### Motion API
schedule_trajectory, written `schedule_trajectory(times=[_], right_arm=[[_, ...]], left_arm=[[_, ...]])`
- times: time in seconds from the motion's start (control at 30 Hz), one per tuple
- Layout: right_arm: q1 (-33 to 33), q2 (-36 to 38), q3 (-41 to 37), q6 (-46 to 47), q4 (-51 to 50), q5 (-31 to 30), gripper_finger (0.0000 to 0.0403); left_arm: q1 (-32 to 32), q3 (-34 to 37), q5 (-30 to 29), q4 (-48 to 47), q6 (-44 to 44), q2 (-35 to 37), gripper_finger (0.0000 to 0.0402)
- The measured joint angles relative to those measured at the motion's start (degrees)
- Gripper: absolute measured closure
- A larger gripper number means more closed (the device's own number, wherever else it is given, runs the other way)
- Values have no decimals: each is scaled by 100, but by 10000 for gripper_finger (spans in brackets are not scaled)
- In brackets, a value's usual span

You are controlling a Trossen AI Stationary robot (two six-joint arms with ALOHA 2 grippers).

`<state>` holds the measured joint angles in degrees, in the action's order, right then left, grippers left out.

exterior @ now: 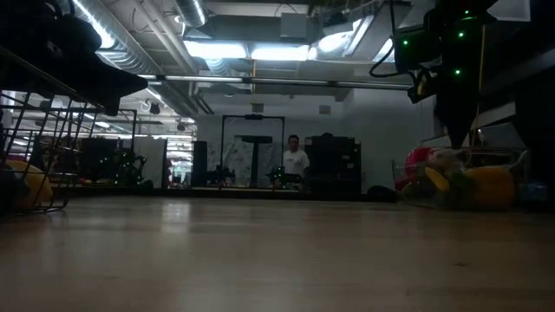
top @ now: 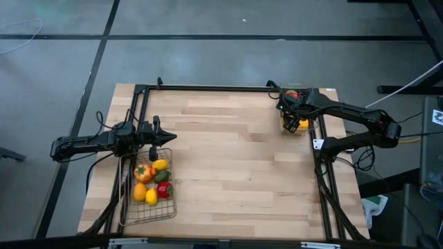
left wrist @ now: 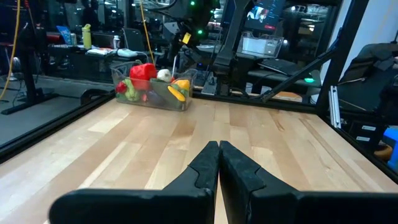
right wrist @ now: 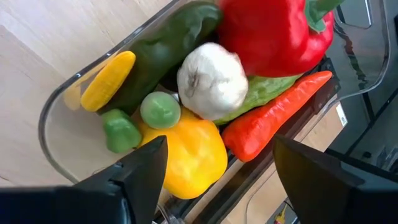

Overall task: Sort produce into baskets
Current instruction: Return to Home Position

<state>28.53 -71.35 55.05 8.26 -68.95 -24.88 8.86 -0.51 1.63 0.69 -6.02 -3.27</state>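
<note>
The clear plastic bin (top: 294, 111) stands at the table's far right and holds produce: a red pepper (right wrist: 273, 31), a white garlic bulb (right wrist: 211, 81), a yellow pepper (right wrist: 186, 155), a dark green pepper (right wrist: 161, 50), a corn cob (right wrist: 109, 81) and a long red chili pepper. My right gripper (right wrist: 221, 180) hangs open just above the bin, pointing steeply down, with a finger on either side of the yellow pepper and nothing in it. The wire-mesh basket (top: 147, 207) at the near left holds several peppers and lemons (top: 151, 181). My left gripper (left wrist: 219, 162) is shut and level above the basket's far end.
A black frame (top: 208, 87) runs along the table's far, left and right edges. The wide wooden middle of the table (top: 235, 166) lies between the basket and the bin. A person (exterior: 295, 160) stands far off in the room beyond the table.
</note>
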Motion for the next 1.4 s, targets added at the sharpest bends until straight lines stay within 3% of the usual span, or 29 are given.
schedule_trajectory(times=[0.33,0.6,0.87,1.1,1.23,1.4], right_arm=[[0,92,0,21,11,45,114],[0,962,0,-276,332,782,114],[-7,1725,0,-418,704,2199,114],[-7,1786,-8,-588,1589,2870,114],[-7,1784,-362,-725,2568,3550,122],[-9,1784,-1149,-706,3895,4419,169]], left_arm=[[0,0,0,0,0,0,392],[2,0,0,0,0,0,392],[2,0,0,-1,0,0,392],[2,0,0,0,0,0,392],[0,0,0,0,0,0,392],[1,0,0,-1,1,1,392]])
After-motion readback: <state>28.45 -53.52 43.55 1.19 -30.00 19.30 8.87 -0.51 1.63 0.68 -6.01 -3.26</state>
